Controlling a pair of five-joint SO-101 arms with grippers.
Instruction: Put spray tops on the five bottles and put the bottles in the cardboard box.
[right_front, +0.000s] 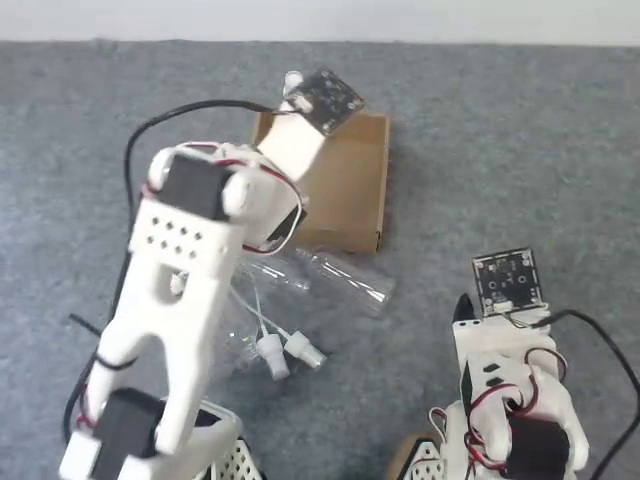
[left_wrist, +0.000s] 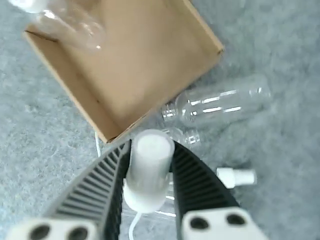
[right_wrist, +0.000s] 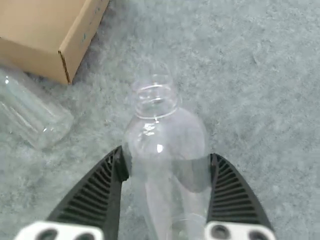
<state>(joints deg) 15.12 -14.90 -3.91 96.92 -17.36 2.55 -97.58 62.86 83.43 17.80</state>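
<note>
You are holding a spray top (left_wrist: 145, 175) clamped in the left pincer (left_wrist: 150, 150) near the edge of the cardboard box (left_wrist: 75, 95), while the right pincer (right_wrist: 166, 159) is gripping an uncapped bottle (right_wrist: 160, 135) above the counter (right_wrist: 260, 75), open neck outward, presumably presenting it for capping.

Left arm (right_front: 180, 300) stretched forward, right arm (right_front: 500, 385) folded; both jaws clamped.
</note>
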